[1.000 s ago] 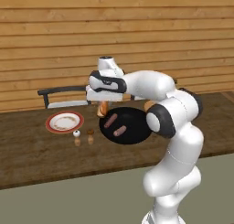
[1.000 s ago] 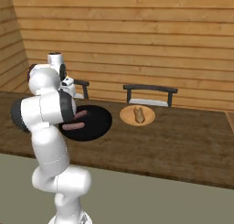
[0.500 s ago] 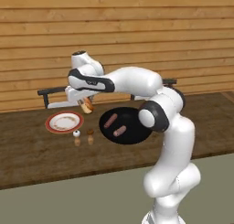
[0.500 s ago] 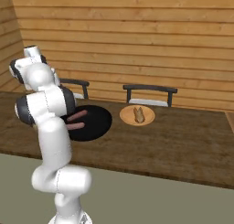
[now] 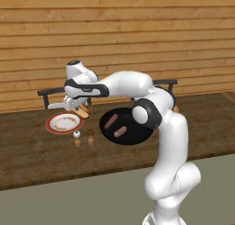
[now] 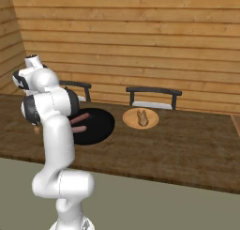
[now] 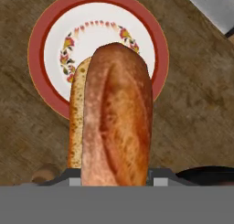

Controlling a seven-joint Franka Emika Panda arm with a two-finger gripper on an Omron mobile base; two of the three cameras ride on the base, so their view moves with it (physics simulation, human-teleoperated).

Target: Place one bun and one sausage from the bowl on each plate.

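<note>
My gripper (image 5: 79, 107) is shut on the golden-orange bun (image 5: 84, 111) and hangs just above the right edge of the red-rimmed white plate (image 5: 62, 123). In the hand view the bun (image 7: 116, 118) stands between the jaws of the gripper (image 7: 116, 175), with the patterned plate (image 7: 98, 40) below and beyond it. The black bowl (image 5: 137, 123) holds two sausages (image 5: 110, 123) (image 5: 120, 132). In the right base view the bowl (image 6: 101, 123) lies left of the tan plate (image 6: 130, 119), which carries the paler bun (image 6: 142, 116).
A salt shaker (image 5: 77, 139) and a pepper shaker (image 5: 91, 137) stand in front of the red-rimmed plate, near the bowl's left edge. Dark chairs (image 5: 46, 93) (image 6: 153, 96) line the far side of the wooden table (image 5: 36, 155).
The arm has swung left, carrying the bun from above the black bowl to above the red-rimmed plate. The sausages and the tan plate have stayed put.
</note>
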